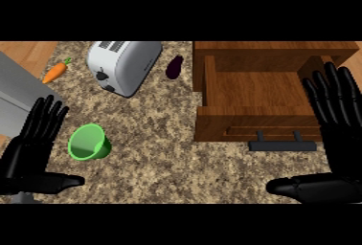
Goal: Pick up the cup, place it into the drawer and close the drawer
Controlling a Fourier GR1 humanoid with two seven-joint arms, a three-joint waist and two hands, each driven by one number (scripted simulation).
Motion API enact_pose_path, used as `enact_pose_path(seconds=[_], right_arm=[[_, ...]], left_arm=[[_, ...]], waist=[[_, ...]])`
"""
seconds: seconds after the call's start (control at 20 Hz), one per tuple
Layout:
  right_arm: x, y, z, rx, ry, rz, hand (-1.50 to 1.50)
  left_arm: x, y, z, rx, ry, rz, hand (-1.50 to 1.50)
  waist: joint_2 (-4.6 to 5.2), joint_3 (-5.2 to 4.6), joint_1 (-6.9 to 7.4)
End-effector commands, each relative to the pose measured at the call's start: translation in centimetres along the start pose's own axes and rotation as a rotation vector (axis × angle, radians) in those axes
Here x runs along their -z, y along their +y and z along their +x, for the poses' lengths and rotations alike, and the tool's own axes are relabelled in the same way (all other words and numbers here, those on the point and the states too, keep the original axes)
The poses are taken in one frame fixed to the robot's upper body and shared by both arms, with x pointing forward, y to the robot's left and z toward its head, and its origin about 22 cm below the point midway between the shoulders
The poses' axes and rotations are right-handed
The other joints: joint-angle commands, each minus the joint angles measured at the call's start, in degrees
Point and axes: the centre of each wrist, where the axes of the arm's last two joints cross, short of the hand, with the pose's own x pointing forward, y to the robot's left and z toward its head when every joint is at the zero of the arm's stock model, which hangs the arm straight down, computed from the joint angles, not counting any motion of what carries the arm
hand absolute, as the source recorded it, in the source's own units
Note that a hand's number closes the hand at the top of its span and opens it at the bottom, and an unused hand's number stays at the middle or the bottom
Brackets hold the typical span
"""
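As I read it nothing is done yet: the green cup (90, 141) sits on the counter (176, 160) just beside my left hand (25, 153), that hand and my right hand (343, 148) both spread and empty, the drawer (254, 93) standing open.

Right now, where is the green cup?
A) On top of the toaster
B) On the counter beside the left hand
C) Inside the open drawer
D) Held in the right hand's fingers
B: the green cup lies on the counter just right of the open left hand, well away from the open drawer and the open right hand.
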Motion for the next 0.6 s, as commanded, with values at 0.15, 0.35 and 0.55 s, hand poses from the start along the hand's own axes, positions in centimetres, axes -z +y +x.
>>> enact_pose_path(seconds=[0.15, 0.35, 0.55], right_arm=[[-2.0, -0.3, 0.5, 0.002, 0.011, -0.002, -1.50], [-1.5, 0.0, -0.4, 0.008, 0.012, 0.011, -1.50], [1.0, -0.5, -0.5, 0.016, 0.003, 0.001, -1.50]], left_arm=[[-3.0, 0.6, -5.0, 0.011, 0.024, 0.018, -1.50], [-0.9, 3.4, -6.1, 0.032, 0.052, 0.024, -1.50], [-2.7, 2.5, -8.4, 0.046, 0.065, 0.028, -1.50]], waist=[[-0.04, -0.02, -0.11], [0.02, -0.02, -0.20], [0.03, -0.02, 0.01]])
